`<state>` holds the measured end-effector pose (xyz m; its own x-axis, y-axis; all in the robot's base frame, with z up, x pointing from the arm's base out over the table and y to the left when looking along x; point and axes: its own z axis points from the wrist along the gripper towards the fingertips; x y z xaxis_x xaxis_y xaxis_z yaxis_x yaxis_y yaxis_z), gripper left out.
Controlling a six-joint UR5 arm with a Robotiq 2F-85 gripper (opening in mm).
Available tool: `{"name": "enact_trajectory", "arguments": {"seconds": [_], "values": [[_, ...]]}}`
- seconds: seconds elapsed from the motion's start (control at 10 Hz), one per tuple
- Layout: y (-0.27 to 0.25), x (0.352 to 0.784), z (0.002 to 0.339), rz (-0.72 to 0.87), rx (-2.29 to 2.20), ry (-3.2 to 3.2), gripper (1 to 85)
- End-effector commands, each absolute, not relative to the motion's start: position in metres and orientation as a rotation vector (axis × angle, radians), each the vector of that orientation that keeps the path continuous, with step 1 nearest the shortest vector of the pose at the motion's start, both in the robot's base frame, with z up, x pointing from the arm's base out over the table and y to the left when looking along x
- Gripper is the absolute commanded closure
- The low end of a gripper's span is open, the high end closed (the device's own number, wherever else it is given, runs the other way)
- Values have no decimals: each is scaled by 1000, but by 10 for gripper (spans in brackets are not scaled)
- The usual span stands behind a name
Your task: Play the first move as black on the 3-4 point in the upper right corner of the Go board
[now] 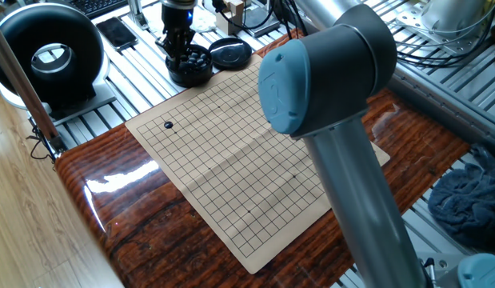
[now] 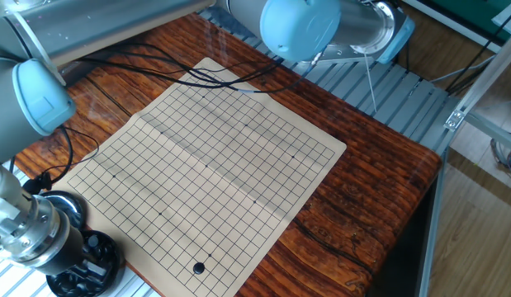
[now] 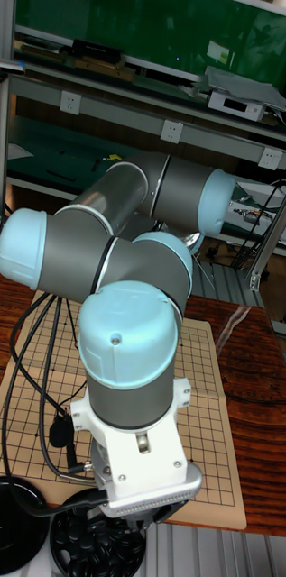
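Note:
The Go board (image 1: 231, 164) lies on the wooden table, also seen from the other side (image 2: 214, 157). One black stone (image 1: 169, 125) sits on it near a corner, close to the board's near edge (image 2: 198, 267) in the other fixed view. My gripper (image 1: 180, 54) points down into the black bowl of stones (image 1: 191, 70) just off the board. The wrist hides the fingertips (image 2: 78, 262) in the bowl (image 2: 98, 256), and the tall view shows only the wrist above the bowl (image 3: 97, 545). Whether a stone is held does not show.
The bowl's lid (image 1: 230, 53) lies beside the bowl. A black ring-shaped device (image 1: 51, 52) and a phone (image 1: 117, 32) sit at the back left. My arm's elbow (image 1: 327, 72) covers part of the board. Cables (image 2: 197, 70) trail over the board's far edge. A blue cloth (image 1: 467, 200) lies right.

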<state>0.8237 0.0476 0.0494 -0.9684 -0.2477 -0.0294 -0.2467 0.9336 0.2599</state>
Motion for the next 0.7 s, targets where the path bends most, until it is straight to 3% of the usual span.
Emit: {"name": "enact_trajectory", "arguments": {"seconds": [0.0, 0.2, 0.6], "values": [[49, 824, 54, -430, 382, -3082, 760], [46, 824, 56, -420, 390, -3076, 767], [31, 824, 49, -329, 452, -3072, 703]]}}
